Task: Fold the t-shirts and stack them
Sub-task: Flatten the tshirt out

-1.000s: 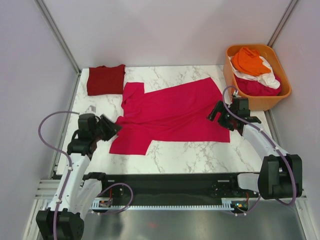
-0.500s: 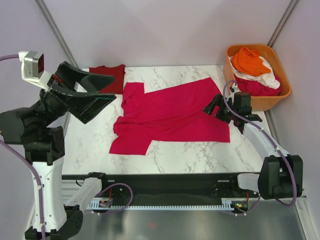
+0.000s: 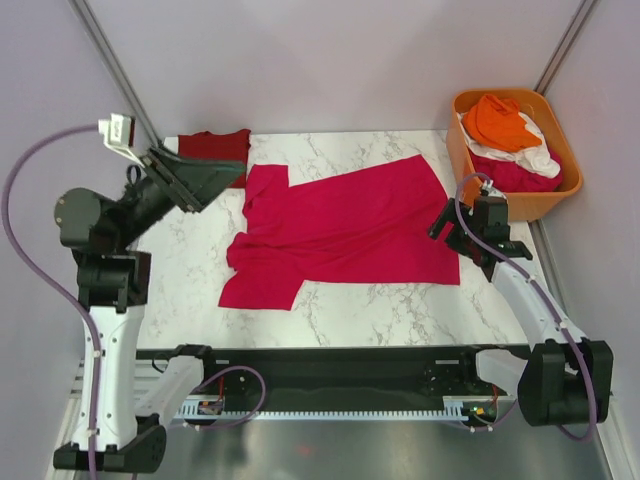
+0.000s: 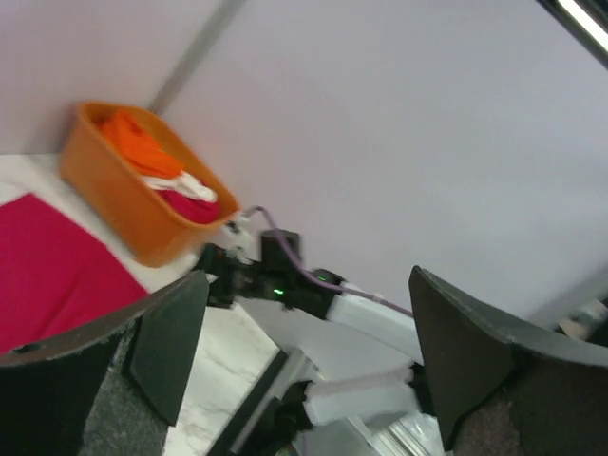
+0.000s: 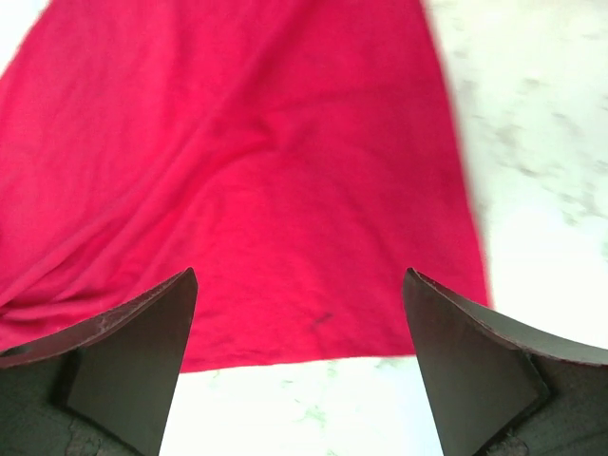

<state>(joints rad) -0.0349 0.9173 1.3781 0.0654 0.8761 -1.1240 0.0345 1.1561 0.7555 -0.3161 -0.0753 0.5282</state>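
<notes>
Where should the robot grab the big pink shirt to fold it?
Probably at a corner of its hem, coming in low from the right. The magenta t-shirt lies flat, with the hem edge toward the open right gripper, so a finger can slip under there.

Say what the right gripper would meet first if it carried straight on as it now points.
Most likely the pink shirt, near its hem; the open right gripper aims at it, though depth is unclear.

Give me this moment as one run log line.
pink shirt: flat, unfolded | left gripper: open, high beside maroon shirt | right gripper: open, over pink shirt's hem | tub: more clothes inside
</notes>
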